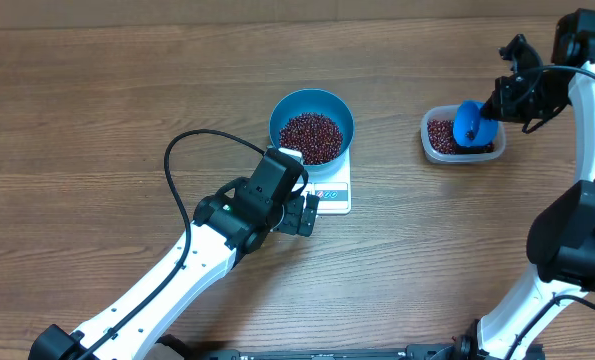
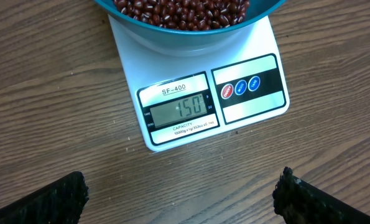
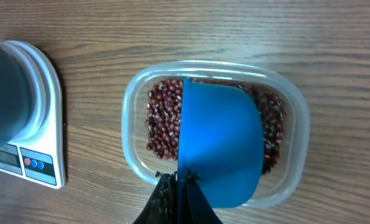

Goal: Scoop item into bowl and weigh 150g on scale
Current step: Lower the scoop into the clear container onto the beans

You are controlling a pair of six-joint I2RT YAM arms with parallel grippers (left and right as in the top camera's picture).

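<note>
— What's on your screens?

— A brown wood-grain table (image 1: 97, 100). Near the middle I have the white scale (image 1: 335, 195), with the blue bowl (image 1: 329, 98) sitting on it. The bowl holds a heap of dark red beans (image 1: 310, 137), and the display (image 2: 191, 107) reads 150.

— And the arms?

— My left gripper (image 2: 181, 186) hangs just in front of the scale's display edge. Its jaws are spread wide, with nothing between them but bare wood. It touches neither the scale nor the bowl.

— The right one?

— My right gripper (image 3: 178, 186) is well off to the right, pinched tight on the near edge of the blue scoop (image 3: 222, 149). The scoop sits over the clear plastic tub (image 3: 296, 112) and covers the middle of the beans lying in it. The scoop itself is nearly empty.
</note>
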